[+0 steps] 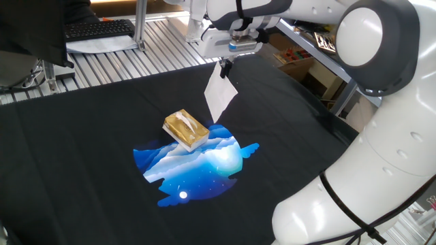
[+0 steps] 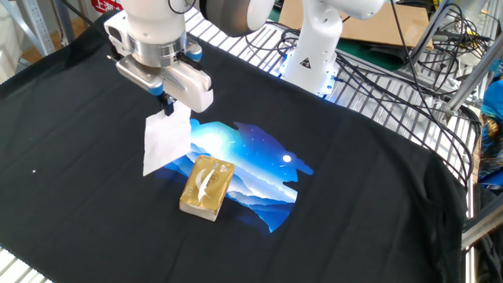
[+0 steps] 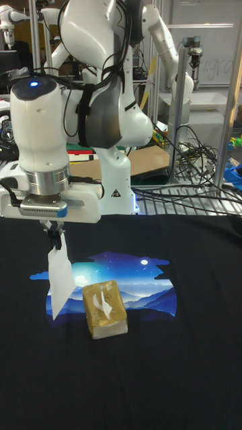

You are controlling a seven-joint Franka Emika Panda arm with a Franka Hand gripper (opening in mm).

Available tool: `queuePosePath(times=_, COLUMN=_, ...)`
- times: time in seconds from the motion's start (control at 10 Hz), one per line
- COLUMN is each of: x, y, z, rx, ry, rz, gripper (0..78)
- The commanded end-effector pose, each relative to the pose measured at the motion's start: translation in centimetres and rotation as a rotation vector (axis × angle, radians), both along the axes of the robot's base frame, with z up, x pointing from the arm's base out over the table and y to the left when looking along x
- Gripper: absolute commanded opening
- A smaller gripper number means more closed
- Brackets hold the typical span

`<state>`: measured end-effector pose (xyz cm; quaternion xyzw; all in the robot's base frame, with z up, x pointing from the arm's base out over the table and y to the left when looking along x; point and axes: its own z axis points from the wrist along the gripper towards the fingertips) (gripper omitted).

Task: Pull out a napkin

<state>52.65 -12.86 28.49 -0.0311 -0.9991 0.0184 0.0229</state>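
A white napkin [image 1: 219, 99] [image 2: 166, 140] [image 3: 59, 281] hangs limp in the air, pinched at its top corner by my gripper [image 1: 224, 67] [image 2: 166, 105] [image 3: 54, 241], which is shut on it. The sheet is free of the golden tissue pack [image 1: 185, 129] [image 2: 207, 185] [image 3: 103, 308], which lies flat on the blue printed patch [image 1: 204, 163] of the black cloth. In the tall fixed view the napkin dangles just left of the pack, with its lower edge near the cloth.
The black cloth [image 2: 338, 189] covers the table. A second robot's white base [image 2: 314, 47] and cables [image 2: 424, 71] stand at the far side. A keyboard [image 1: 99, 28] rests on the slatted metal surface beyond the cloth. My own arm's white body [image 1: 381, 136] fills the right.
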Motion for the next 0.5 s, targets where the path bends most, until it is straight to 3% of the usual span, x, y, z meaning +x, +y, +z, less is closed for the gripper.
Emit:
queuePosePath(times=0.1, x=0.14, y=-0.12, z=0.02, rx=-0.001, ry=-0.005, rz=0.004, gripper=1.5)
queuePosePath(times=0.5, x=0.20, y=-0.19, z=-0.06, rx=-0.004, ry=-0.016, rz=0.006, gripper=1.5)
